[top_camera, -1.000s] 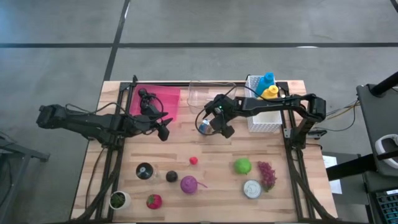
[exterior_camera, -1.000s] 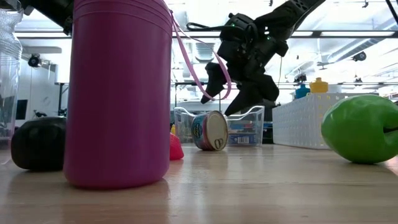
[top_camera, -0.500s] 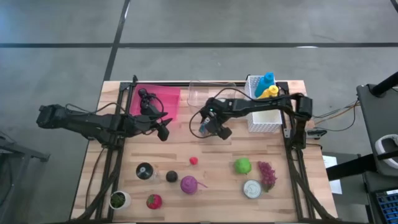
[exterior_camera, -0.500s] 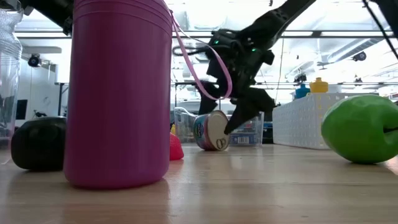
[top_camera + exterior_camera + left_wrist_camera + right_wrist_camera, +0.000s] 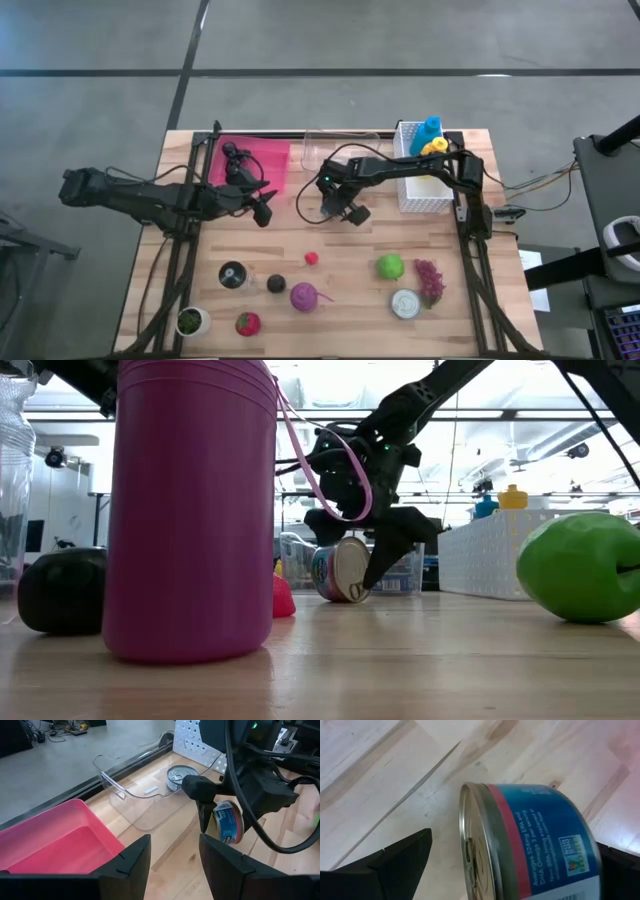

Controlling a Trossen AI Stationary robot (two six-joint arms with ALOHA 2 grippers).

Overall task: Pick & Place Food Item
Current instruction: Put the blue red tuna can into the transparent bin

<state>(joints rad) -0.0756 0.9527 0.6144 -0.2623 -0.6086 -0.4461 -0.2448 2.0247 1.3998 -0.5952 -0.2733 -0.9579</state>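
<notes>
Centre of the high view: our right gripper, jaws spread wide, straddles a tipped tin can. We judge it rigid, smooth, fairly heavy and apt to roll; we would clamp across its flat ends. Our left gripper waits left of centre, half-open and empty.

High view: overhead, straight down, whole table framed, far.
Low view: at tabletop level by the near edge, facing level across to the room behind.
Left wrist view: mid-range, facing the far edge.
Right wrist view: very close to the tabletop.
Shared by all four views: the can lying on its side.
</notes>
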